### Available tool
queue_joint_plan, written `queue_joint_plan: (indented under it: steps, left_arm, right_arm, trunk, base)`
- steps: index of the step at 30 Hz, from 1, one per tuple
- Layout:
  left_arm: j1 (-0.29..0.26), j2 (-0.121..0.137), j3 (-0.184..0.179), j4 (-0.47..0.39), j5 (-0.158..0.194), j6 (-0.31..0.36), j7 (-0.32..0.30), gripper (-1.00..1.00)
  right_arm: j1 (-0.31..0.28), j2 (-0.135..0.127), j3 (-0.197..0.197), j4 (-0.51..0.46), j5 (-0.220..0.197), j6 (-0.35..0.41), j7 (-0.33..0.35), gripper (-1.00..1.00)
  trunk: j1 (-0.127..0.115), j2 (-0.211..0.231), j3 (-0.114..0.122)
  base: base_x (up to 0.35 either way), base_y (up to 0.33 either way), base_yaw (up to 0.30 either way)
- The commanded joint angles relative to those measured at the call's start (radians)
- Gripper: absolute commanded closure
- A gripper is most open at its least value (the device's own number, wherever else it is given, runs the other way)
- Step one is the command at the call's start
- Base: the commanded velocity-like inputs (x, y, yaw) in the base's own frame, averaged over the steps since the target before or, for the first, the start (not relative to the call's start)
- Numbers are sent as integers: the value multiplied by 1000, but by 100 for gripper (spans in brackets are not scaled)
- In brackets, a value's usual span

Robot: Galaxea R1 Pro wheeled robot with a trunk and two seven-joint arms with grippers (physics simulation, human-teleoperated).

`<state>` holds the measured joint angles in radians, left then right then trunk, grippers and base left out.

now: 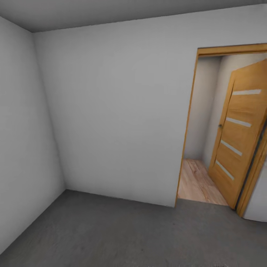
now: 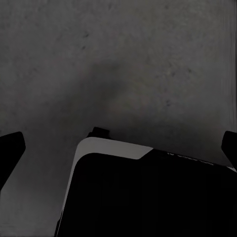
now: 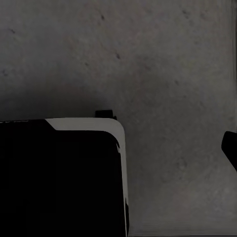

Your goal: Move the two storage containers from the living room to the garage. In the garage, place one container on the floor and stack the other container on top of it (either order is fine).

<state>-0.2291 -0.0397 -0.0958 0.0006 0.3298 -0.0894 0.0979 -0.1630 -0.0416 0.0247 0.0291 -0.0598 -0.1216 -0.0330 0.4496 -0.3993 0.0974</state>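
Looking down your left wrist view, the left claw [image 2: 118, 148] has its dark fingertips [image 2: 11, 148] at opposite edges, spread wide, nothing between. Your right claw [image 3: 229, 148] shows one dark tip; can't tell its spread. Below both: a black, rounded robot base [image 2: 148, 197] with a pale rim, on the floor [image 1: 111, 233], rough speckled grey concrete. Head view: the garage, plain matte grey walls [image 1: 111, 111], a wood-framed doorway [image 1: 189, 129], a slatted-glass wooden door [image 1: 241, 137] open, light planks [image 1: 196, 183] beyond.
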Motion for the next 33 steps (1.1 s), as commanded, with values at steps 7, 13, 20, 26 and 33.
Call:
queue_joint_plan:
  steps: [7,13,20,26,33]
  left_arm:
    - [0,-4,-9,1,7,-4,3,-100]
    - [0,0,-9,1,8,-3,3,-100]
    - [-1,60,-8,1,54,3,-36,-100]
    - [0,72,-8,1,151,7,-65,-100]
    - [0,62,-9,1,155,9,-60,-100]
  right_arm:
    - [-1,0,3,3,-7,-6,-1,-100]
    - [-1,0,3,3,-8,-6,-1,-100]
    - [-1,-1,2,3,-9,-6,-1,-100]
    - [-1,-1,3,3,-11,-6,-1,-100]
    - [-1,-1,3,3,-12,-6,-1,-100]
  trunk:
    - [0,-1,0]
    - [0,-1,0]
    - [0,-1,0]
    - [0,-1,0]
    - [0,-1,0]
  base:
    - [0,0,-294]
    - [0,0,-294]
    - [0,0,-294]
    - [0,0,-294]
    - [0,0,-294]
